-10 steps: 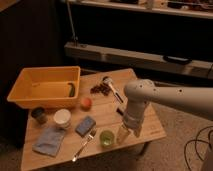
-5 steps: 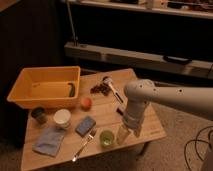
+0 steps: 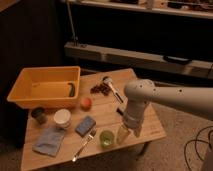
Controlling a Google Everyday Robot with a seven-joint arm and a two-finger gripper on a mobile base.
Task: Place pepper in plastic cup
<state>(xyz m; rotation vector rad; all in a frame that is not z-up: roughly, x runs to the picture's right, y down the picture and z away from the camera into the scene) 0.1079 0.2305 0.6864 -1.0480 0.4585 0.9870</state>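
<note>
Camera view, end effector [image 3: 123,135] beside green cup [image 3: 106,138], pepper [image 3: 71,90] in yellow bin [image 3: 30,101]

It looks like a dim robot test room. A low wooden bench [image 3: 107,107] holds kitchen odds, dark metal shelving [image 3: 135,56] stands behind, the floor [image 3: 176,146] is speckled, and the gripper [image 3: 123,134] hangs over the bench's front edge, jaws apart.
</note>
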